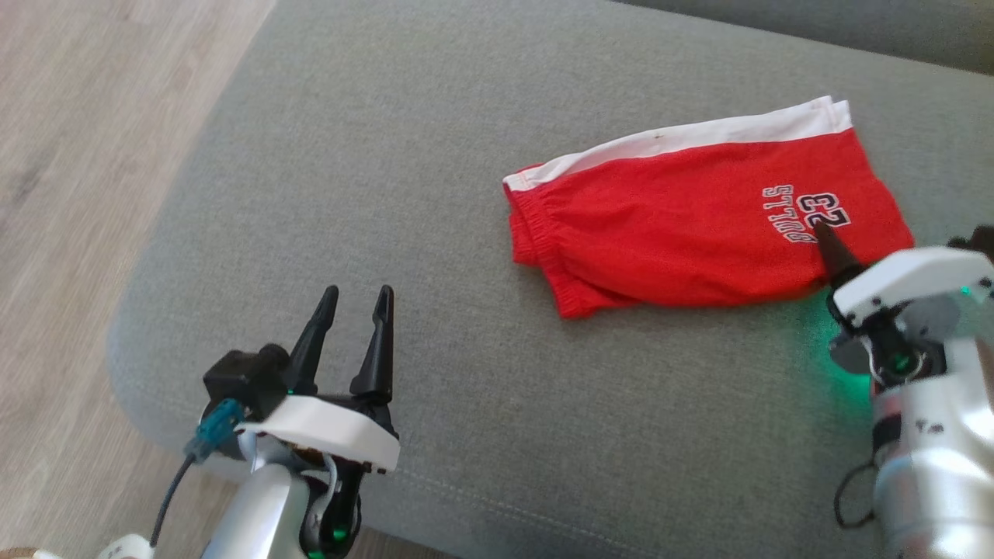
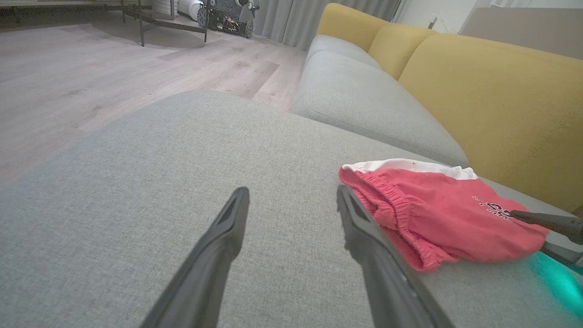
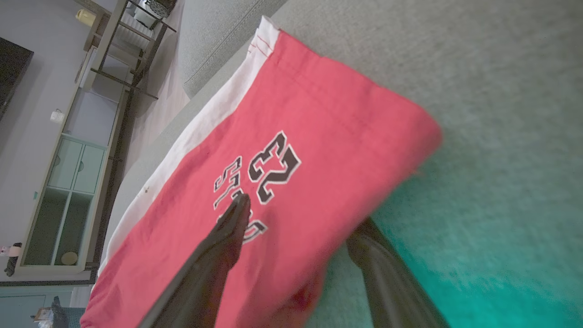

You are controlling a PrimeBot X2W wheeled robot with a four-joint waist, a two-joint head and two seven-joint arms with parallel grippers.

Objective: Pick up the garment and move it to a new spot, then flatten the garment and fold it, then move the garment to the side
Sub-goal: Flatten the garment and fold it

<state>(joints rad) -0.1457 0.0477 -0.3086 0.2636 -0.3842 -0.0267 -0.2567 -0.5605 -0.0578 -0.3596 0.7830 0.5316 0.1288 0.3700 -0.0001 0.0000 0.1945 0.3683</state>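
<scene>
- At the far left, you have pale wooden floor running along the edge of a grey sofa seat.
- At the lower left, your left gripper hovers over bare seat fabric. Its jaws are spread wide and hold nothing, and it is well apart from the garment.
- Right of centre, the red shorts lie flat on the seat. A white stripe runs along their far edge, the elastic waistband faces your left gripper, and black printed lettering sits near the right end.
- The shorts look doubled over, one leg on the other, with no big wrinkles. Flattening and folding therefore seem to be done.
- At the far right, your right gripper is at the printed end of the shorts with its jaws spread and not clamped. One finger lies over the lettering and the other sits low at the near edge of the cloth.
- You cannot tell whether that lower finger is under the fabric or just beside it.
- A green glow from the gripper's light falls on the seat here.
- What seems left is to close on that edge and carry the shorts to the side.
</scene>
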